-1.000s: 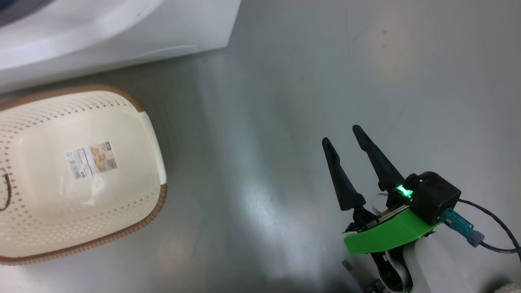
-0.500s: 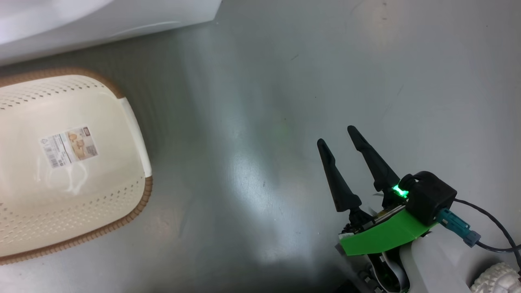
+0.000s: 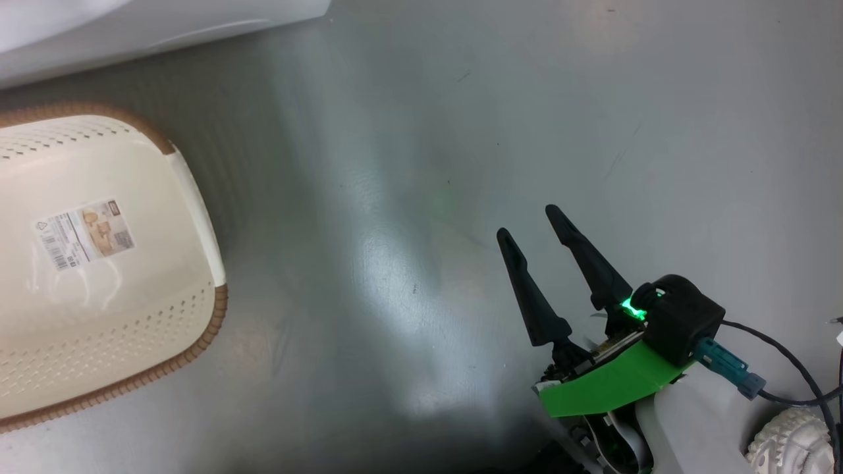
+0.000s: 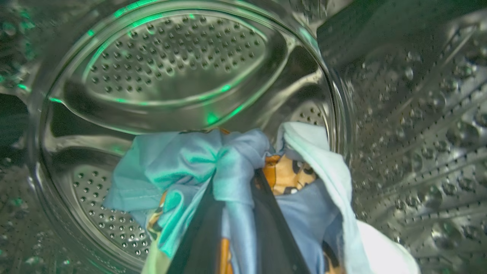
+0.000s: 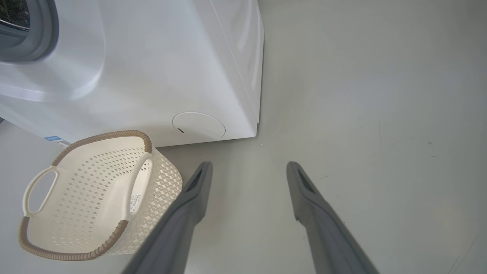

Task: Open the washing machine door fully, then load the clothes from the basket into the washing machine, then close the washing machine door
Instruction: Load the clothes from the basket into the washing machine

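Left wrist view: drum (image 4: 179, 57) all round left gripper (image 4: 236, 179); clothes (image 4: 171, 163) bunched at its tips, light blue, bear print, cream fold at its right.
Left gripper: clenched on clothes, reaching into drum.
Head view: right gripper (image 3: 528, 222) spread wide, over floor (image 3: 395, 197); basket (image 3: 197, 342) well to its left.
Right wrist view: washer (image 5: 152, 57) ahead-left of the fingers, just beyond basket.

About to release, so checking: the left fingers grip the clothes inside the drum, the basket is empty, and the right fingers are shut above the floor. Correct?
Not quite. The right fingers are open, spread wide apart above the floor, as the right wrist view shows. The rest holds: the left fingers grip the clothes inside the drum, and the basket is empty.
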Motion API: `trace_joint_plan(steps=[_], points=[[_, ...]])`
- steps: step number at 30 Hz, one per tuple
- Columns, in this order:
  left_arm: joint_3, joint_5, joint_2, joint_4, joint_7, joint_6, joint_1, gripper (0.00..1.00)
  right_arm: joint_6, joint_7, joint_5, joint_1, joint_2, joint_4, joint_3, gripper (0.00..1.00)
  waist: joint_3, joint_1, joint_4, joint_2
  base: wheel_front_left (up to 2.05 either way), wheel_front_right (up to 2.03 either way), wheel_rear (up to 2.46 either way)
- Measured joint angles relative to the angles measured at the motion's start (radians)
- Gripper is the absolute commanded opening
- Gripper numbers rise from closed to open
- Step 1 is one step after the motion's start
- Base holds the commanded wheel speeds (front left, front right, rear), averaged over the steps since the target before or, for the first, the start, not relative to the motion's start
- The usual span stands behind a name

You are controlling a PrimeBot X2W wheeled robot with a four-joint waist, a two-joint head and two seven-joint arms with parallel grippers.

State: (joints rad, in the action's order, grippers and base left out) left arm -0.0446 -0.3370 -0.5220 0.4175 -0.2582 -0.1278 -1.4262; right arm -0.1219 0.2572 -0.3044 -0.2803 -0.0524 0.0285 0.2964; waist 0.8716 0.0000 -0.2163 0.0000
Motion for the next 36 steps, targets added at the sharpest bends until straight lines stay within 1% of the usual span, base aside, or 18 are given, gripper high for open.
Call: trace_joint_plan(steps=[2,6,12,16,18,19,20,21,22,28,36], points=[[0.027,0.013,0.015,-0.028,0.0,0.0,0.027,0.0,0.0,0.0,-0.003,-0.008,0.0,0.0,0.003,1.0,0.003,0.0,-0.003,0.0,0.0,0.0,0.0],[0.047,0.022,0.045,-0.012,0.0,0.0,0.077,0.0,0.0,0.0,-0.006,-0.008,0.0,0.001,0.006,1.0,-0.001,0.0,-0.003,0.0,0.0,0.0,0.0],[0.037,0.002,0.06,0.149,0.0,0.0,0.09,0.0,0.0,0.0,-0.006,-0.008,0.0,0.007,0.008,1.0,-0.01,0.0,0.001,0.0,0.0,0.0,0.0],[-0.004,-0.028,0.061,0.272,0.001,0.0,0.083,0.0,0.0,0.0,-0.007,-0.008,0.0,0.016,0.01,1.0,-0.02,0.0,0.002,0.0,0.0,0.0,0.0],[-0.028,-0.038,0.06,0.311,0.002,0.0,0.072,0.0,0.0,0.0,-0.007,-0.008,0.0,0.019,0.012,1.0,-0.025,0.0,0.002,0.0,0.0,0.0,0.0],[-0.041,-0.044,0.059,0.324,0.002,0.0,0.061,0.03,0.0,0.0,-0.007,-0.008,0.0,0.02,0.013,1.0,-0.027,0.0,0.003,0.0,0.0,0.0,0.0],[-0.054,-0.053,0.06,0.334,0.002,0.0,0.049,0.3,0.0,0.0,-0.009,-0.008,0.0,0.022,0.014,1.0,-0.029,0.0,0.003,0.0,0.0,0.0,0.0],[-0.066,-0.061,0.06,0.34,0.002,0.0,0.038,0.61,0.0,0.0,-0.012,-0.008,0.0,0.022,0.014,1.0,-0.031,0.0,0.003,0.0,0.0,0.0,0.0],[-0.073,-0.071,0.06,0.351,0.002,0.0,0.027,1.0,0.0,0.0,-0.015,-0.008,0.0,0.023,0.014,1.0,-0.033,-0.0001,0.003,0.0,0.0,0.0,0.0],[-0.118,-0.091,0.055,0.4,0.001,0.0,0.004,1.0,0.0,0.0,-0.018,-0.008,0.0,0.03,0.016,1.0,-0.045,0.0,0.001,0.0,0.0,0.0,0.0],[-0.136,-0.101,0.051,0.407,0.001,0.0,0.006,1.0,0.0,0.0,-0.024,-0.013,0.0,0.043,0.016,1.0,-0.07,-0.0001,0.001,0.0,0.0,0.0,0.0]])
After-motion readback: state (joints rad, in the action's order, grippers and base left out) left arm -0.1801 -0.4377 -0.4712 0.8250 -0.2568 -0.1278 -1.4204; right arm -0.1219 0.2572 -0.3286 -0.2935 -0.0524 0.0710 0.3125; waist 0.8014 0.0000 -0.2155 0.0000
